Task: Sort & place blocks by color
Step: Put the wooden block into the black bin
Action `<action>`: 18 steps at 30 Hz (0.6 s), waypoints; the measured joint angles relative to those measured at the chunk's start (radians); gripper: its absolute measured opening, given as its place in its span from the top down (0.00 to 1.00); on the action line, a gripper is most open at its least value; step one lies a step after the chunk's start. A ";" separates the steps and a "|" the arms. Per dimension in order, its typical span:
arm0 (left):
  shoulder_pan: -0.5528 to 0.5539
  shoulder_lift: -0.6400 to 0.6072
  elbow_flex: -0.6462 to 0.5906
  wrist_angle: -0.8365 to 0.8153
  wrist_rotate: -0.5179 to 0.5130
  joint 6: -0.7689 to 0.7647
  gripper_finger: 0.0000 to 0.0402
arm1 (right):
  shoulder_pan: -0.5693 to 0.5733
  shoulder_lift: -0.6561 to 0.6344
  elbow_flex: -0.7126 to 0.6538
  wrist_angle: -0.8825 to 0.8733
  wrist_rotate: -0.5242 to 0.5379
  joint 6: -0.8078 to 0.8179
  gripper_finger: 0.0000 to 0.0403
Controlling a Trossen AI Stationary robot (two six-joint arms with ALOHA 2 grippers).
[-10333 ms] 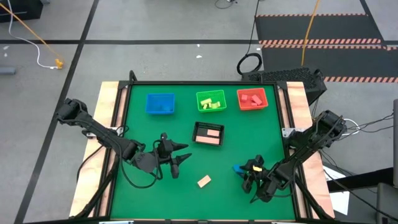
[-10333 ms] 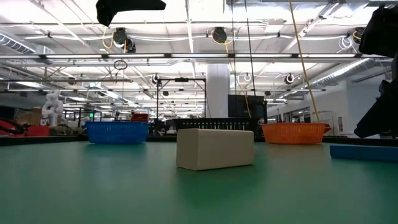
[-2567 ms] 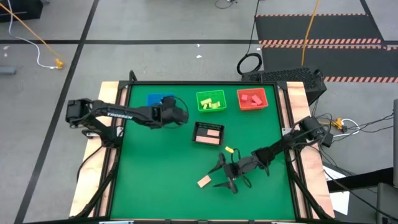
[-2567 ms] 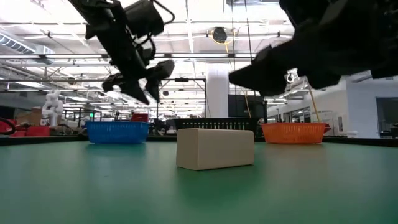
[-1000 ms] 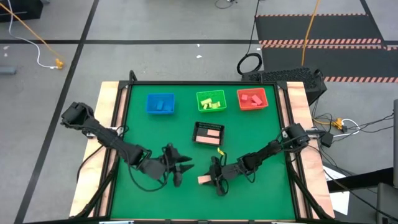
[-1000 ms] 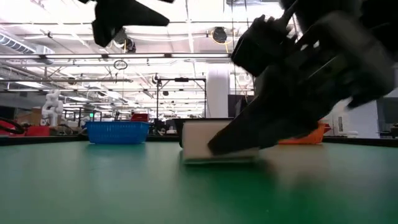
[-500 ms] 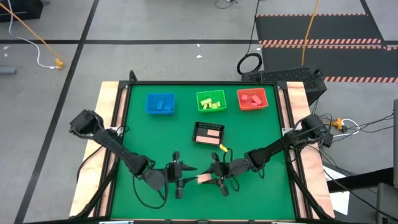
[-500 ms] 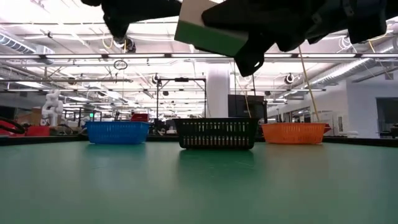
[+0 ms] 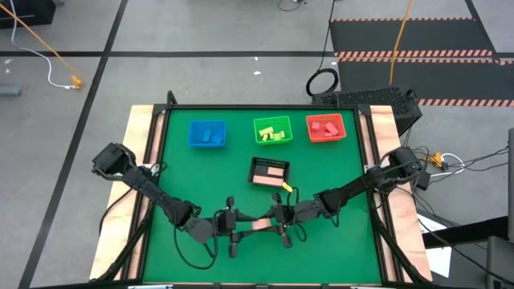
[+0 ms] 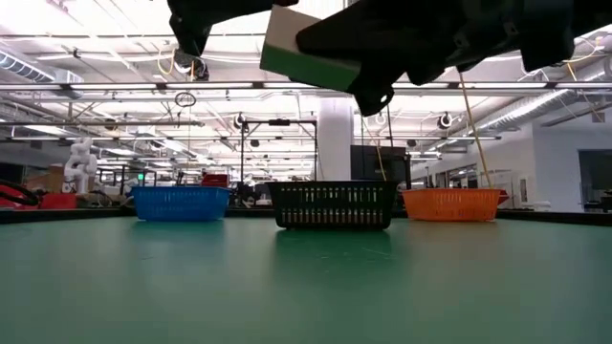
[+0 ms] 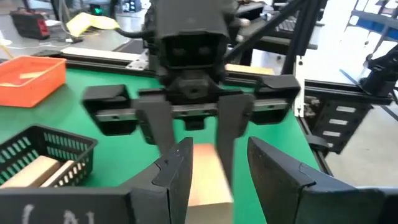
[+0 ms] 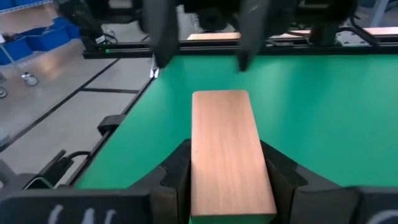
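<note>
A tan block [image 9: 259, 224] hangs in the air between my two grippers above the table's near middle; the low view shows it high up [image 10: 306, 48]. My right gripper [image 9: 278, 222] is shut on it. My left gripper [image 9: 235, 227] is open and faces the right one, with its fingers [image 11: 177, 171] on either side of the block's free end [image 11: 208, 180]; whether they touch it I cannot tell. A yellow tag hangs on the right arm's cable. Other blocks lie in the trays. My right gripper pinches the tan block between its two fingers [image 12: 177, 174] by the long sides of its right-hand end [image 12: 233, 186]. The fingers come level from the table's right and lie along the block. The block is lifted clear, nearly level, and its free end [image 12: 221, 106] points toward the left gripper.
Along the far edge stand a blue tray [image 9: 207, 133], a green tray [image 9: 273, 130] and a red tray [image 9: 325, 127], each with blocks. A black mesh tray [image 9: 269, 172] with tan blocks sits mid-table. Bare green surface lies near the left and right edges.
The right gripper has lifted the tan block clear of the table, where it lay a second ago, and now holds it high. The left gripper has moved toward the table's right and up to the block, until its open fingers flank the free end.
</note>
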 joint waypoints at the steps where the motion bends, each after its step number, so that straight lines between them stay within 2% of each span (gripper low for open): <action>1: 0.000 0.000 0.000 0.000 0.006 0.001 0.62 | -0.003 0.000 0.000 0.002 0.000 0.000 0.72; 18: 0.026 -0.003 0.003 -0.098 0.012 -0.051 0.61 | -0.019 -0.019 -0.002 0.064 -0.055 0.003 0.72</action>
